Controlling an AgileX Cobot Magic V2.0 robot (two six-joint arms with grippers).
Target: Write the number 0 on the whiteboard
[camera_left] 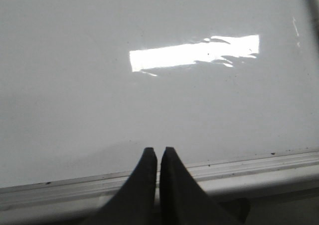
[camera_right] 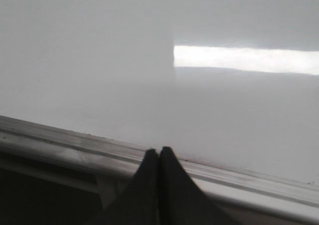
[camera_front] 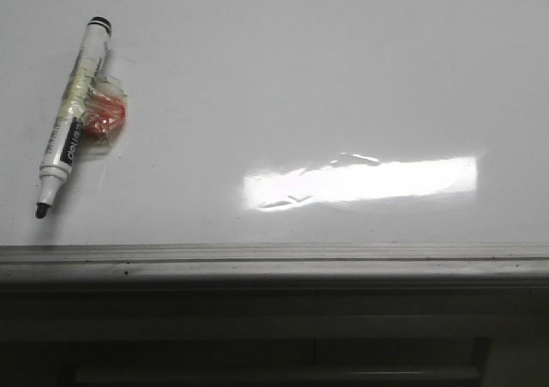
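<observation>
Both pairs of jaws are pressed together and hold nothing: the left gripper [camera_left: 158, 152] shows only a thin slit between its dark fingertips, and the right gripper [camera_right: 159, 152] has its tips touching. Each hangs over the grey edge rail [camera_front: 274, 263] at the near edge of the whiteboard [camera_front: 343, 78]. One whiteboard is in view, and no drawn stroke shows on it anywhere. One marker [camera_front: 73, 117] lies flat near the far left corner, uncapped, black tip toward the near edge. Strapped to its barrel with clear tape is one small red lump [camera_front: 105, 117], possibly a foam pad, though the view is too blurry to be sure. One bright bar of glare [camera_front: 360, 181] sits near the middle.
</observation>
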